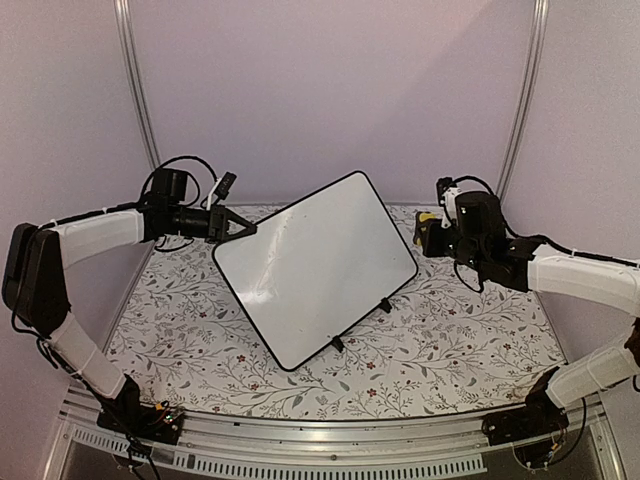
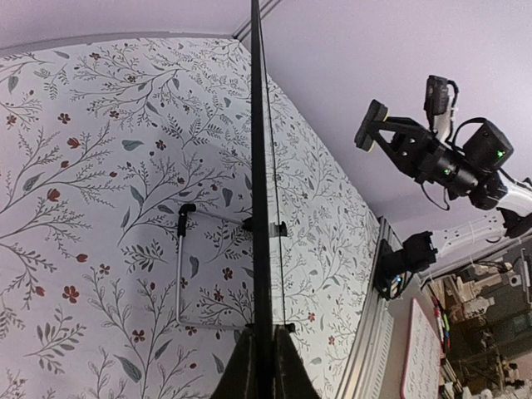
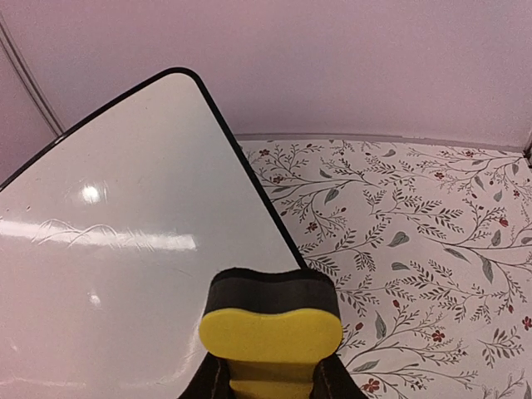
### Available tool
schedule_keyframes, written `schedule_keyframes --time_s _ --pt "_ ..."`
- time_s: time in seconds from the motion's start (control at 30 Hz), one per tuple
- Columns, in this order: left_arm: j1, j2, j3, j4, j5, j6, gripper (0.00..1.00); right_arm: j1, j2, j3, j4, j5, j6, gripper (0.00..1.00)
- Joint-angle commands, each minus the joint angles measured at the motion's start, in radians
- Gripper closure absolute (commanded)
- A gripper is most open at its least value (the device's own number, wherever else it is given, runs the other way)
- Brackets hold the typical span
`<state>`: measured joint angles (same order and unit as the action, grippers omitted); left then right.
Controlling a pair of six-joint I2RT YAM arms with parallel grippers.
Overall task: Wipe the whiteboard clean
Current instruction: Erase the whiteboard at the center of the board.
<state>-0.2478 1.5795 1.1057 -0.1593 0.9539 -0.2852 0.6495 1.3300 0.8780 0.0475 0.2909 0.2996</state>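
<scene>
The whiteboard (image 1: 315, 265) stands at the middle of the desk (image 1: 450, 330), turned at an angle so that one rounded corner points to the far edge and another to the near edge. Its white face leans up toward the top camera. Two small black feet (image 1: 385, 305) show along its lower right side. The left arm (image 1: 100, 235) reaches in from the left edge of the desk, and the left jaws are closed on the board's thin black frame at its left corner. In the left wrist view the board (image 2: 260, 166) appears edge-on as a narrow dark line rising from between the two fingers, with a wire stand (image 2: 179, 266) behind it over the flowered desk cover. The right arm (image 1: 580, 275) comes in from the right edge, and the right jaws are closed on a yellow eraser (image 3: 270, 324) with a dark felt pad facing forward. The eraser (image 1: 427, 216) hangs near the board's right-hand edge, toward the far right corner of the desk; whether the felt touches the frame cannot be told. In the right wrist view the board's face (image 3: 125, 208) shows a bright streak of glare with faint pale marks beside it.
</scene>
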Motion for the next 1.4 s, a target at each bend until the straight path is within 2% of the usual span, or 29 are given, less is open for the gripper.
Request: schedule_keyframes --time_s 0.0,0.23,0.5,0.77,0.9,0.93,1.17,1.37 --pt "-0.015 0.001 -0.007 0.016 0.022 0.030 0.94 0.006 -0.017 0.027 -0.098 0.081 0.018 1.00" --pt "-0.014 0.001 -0.004 0.015 0.019 0.030 0.82 -0.010 -0.005 0.017 -0.143 0.105 0.055 1.00" --pt "-0.009 0.002 -0.003 0.021 0.023 0.024 0.81 -0.039 -0.001 -0.026 -0.106 0.068 0.075 1.00" --pt "-0.009 0.001 -0.006 0.023 0.023 0.023 0.79 -0.039 0.218 0.137 -0.078 0.043 0.049 1.00" --pt "-0.009 -0.001 -0.006 0.024 0.029 0.023 0.99 -0.040 0.349 0.235 -0.085 0.032 0.048 1.00" --pt "-0.009 -0.002 -0.006 0.024 0.027 0.025 1.00 -0.040 0.385 0.251 -0.088 0.025 0.049 1.00" --pt "-0.008 -0.005 -0.004 0.026 0.032 0.022 1.00 -0.039 0.482 0.285 -0.084 -0.018 0.068 1.00" --pt "-0.008 -0.007 -0.005 0.031 0.035 0.018 1.00 -0.039 0.481 0.255 -0.089 0.038 0.067 1.00"
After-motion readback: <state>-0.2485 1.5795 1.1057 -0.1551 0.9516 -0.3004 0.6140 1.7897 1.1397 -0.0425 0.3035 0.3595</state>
